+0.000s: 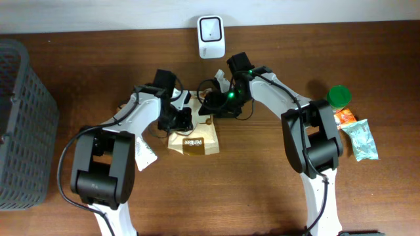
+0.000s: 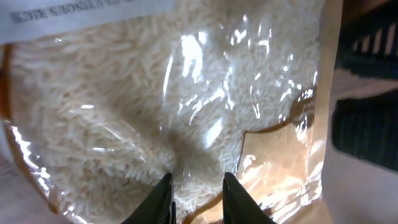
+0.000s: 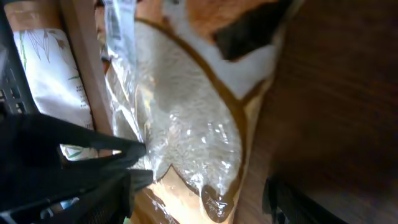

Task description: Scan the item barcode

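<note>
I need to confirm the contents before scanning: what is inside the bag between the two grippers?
The rice bag holds white long-grain rice, seen through its clear film. Behind its printed brown panels the contents are covered.

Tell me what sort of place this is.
Probably a mock shop checkout on a brown wooden table: a white boxy barcode scanner at the back edge, a grey slatted plastic basket at the left, and a tan clear-windowed bag of rice.
</note>
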Robot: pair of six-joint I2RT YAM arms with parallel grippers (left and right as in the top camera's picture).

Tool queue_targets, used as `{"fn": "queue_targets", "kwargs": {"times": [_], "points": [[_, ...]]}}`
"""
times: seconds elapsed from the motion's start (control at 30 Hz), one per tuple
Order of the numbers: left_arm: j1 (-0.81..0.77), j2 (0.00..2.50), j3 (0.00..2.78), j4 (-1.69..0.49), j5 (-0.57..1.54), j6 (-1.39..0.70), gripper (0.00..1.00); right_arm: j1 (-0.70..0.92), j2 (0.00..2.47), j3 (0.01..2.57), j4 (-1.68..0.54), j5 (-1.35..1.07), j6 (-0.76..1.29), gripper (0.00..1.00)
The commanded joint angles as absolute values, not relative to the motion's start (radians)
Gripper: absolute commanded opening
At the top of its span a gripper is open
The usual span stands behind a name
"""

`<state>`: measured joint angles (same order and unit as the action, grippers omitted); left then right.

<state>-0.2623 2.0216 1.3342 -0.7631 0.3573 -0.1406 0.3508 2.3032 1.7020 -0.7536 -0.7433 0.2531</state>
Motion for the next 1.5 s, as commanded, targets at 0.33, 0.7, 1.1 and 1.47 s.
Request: {"fn": "queue_targets", "kwargs": {"times": [0.33,0.7,1.1,1.47], "points": [[-0.15,1.962,1.47,-0.92,0.378,-0.13,0.03,0.332,2.33,1.692,-0.771,-0.721,0.239,0.67],[-0.134,1.971,1.241,-0.619,0.384,-0.303,0.0,0.332,2.33,1.692,-0.77,-0.704,0.24,0.67],[-0.131,2.061,1.097,-0.497,0.348,-0.382,0.0,0.352,2.353,1.692,-0.77,-0.706,0.216,0.67],[-0.128,2.061,1.097,-0.497,0.351,-0.381,0.0,0.429,2.447,1.692,-0.652,-0.918,0.218,0.62]]}}
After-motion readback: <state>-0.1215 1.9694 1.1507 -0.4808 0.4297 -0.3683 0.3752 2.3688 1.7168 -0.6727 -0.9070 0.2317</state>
